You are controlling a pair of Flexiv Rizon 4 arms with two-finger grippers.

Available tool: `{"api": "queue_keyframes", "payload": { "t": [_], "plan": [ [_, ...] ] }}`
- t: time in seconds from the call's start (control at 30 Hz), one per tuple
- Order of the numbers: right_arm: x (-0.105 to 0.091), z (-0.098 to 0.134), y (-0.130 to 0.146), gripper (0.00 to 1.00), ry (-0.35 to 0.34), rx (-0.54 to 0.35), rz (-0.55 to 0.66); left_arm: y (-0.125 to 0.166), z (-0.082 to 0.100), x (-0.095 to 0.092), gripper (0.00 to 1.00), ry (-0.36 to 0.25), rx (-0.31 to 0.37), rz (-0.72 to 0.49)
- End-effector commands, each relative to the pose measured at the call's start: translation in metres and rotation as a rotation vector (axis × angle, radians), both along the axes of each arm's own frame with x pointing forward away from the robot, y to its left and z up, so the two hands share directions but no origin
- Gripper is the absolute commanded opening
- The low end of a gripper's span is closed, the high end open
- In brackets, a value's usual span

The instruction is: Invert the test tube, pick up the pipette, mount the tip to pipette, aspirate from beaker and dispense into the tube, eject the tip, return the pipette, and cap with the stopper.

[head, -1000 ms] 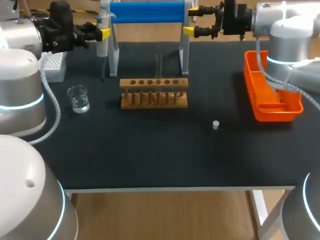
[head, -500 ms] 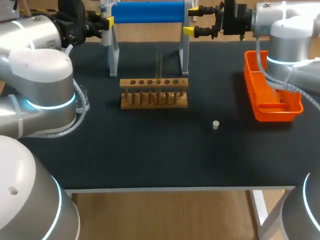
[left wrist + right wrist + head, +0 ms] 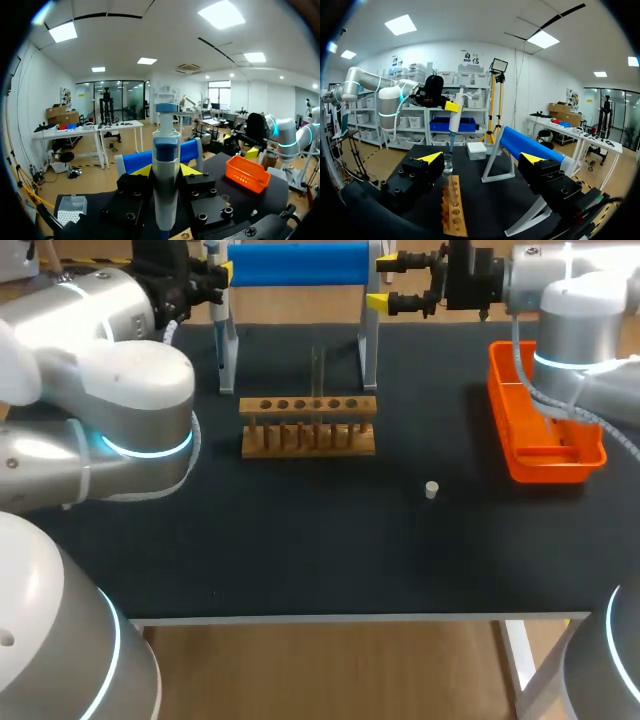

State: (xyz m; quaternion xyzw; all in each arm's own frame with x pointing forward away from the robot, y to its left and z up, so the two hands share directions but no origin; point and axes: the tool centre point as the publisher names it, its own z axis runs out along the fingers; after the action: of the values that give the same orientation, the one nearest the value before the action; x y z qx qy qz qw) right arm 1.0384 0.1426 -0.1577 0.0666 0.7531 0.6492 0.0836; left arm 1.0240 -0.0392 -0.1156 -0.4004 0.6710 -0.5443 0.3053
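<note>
My left gripper (image 3: pixel 166 170) is shut on the white and blue pipette (image 3: pixel 165 175), which stands upright between its yellow tips. In the head view that gripper (image 3: pixel 215 275) is at the far left post of the blue pipette stand (image 3: pixel 295 262). The right wrist view shows the pipette (image 3: pixel 454 119) hanging in the left gripper, off the table. A test tube (image 3: pixel 317 368) stands upright in the wooden rack (image 3: pixel 308 425). The small white stopper (image 3: pixel 431 489) lies on the mat right of the rack. My right gripper (image 3: pixel 392 283) is open at the stand's right post, holding nothing. My left arm hides the beaker.
An orange tray (image 3: pixel 540 455) sits at the table's right side. A white tip box (image 3: pixel 70 209) sits on the mat below the left gripper. My left arm's big elbow (image 3: pixel 120 430) hangs over the table's left part.
My left arm has swung in over the table's left side, hiding the beaker and tip box. It has moved the pipette towards the stand. The right arm is unmoved.
</note>
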Motion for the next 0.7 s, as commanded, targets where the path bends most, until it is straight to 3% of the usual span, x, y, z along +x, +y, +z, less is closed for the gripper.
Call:
{"api": "queue_keyframes", "payload": {
  "t": [0.03, 0.7],
  "plan": [
    [0.000, 0.000, -0.001, 1.00, 0.001, -0.002, 0.003, -0.010, -0.008, 0.018, 0.00, -0.009, 0.012, 0.091],
    [0.000, 0.000, -0.001, 1.00, 0.001, -0.002, 0.003, -0.022, -0.031, 0.071, 0.00, 0.003, 0.033, 0.246]
  ]
}}
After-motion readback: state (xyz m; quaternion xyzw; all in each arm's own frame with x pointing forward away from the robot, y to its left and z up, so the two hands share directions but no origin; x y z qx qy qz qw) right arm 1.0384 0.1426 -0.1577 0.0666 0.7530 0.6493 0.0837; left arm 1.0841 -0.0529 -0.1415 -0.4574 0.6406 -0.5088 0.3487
